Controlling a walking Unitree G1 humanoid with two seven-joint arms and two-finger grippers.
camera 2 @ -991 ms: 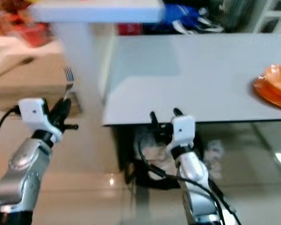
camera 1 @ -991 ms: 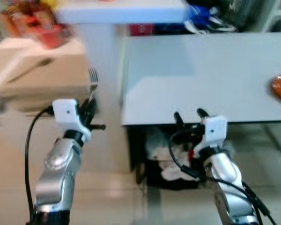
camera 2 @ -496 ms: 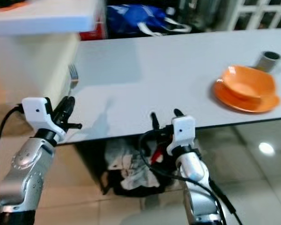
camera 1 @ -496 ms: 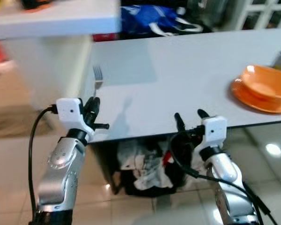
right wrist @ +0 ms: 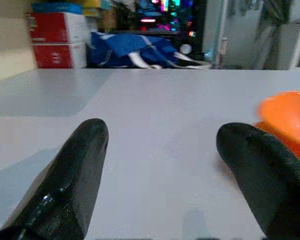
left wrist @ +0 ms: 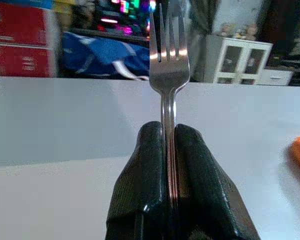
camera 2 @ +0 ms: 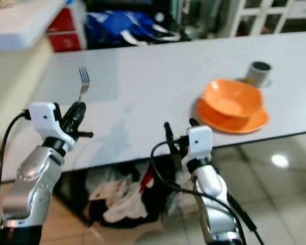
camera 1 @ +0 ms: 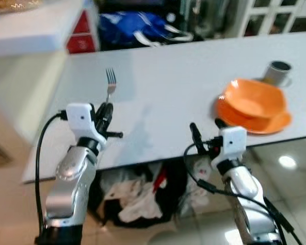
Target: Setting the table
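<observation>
My left gripper (camera 1: 105, 109) is shut on a silver fork (camera 1: 109, 84) and holds it about level, tines forward, over the near left part of the white table (camera 1: 178, 76). In the left wrist view the fork (left wrist: 168, 65) is clamped between both black fingers (left wrist: 145, 185). My right gripper (camera 1: 206, 127) is open with nothing in it, at the table's front edge, just left of an orange bowl (camera 1: 255, 98) that sits on an orange plate (camera 1: 251, 120). A grey cup (camera 1: 277, 72) stands behind the bowl. The right wrist view looks across the tabletop with the orange bowl (right wrist: 286, 112) beside one finger.
Under the table lies a dark bin or basket of crumpled white items (camera 1: 135, 196). A white counter (camera 1: 30, 30) rises at the far left. A blue bag (camera 1: 132, 25) and red boxes (camera 1: 81, 30) sit behind the table. Shiny tiled floor (camera 1: 290, 163) lies at the right.
The camera has swung right, so the table and orange dishes slid left in view and the grey cup came in. Both grippers keep their pose, the left still holding the fork.
</observation>
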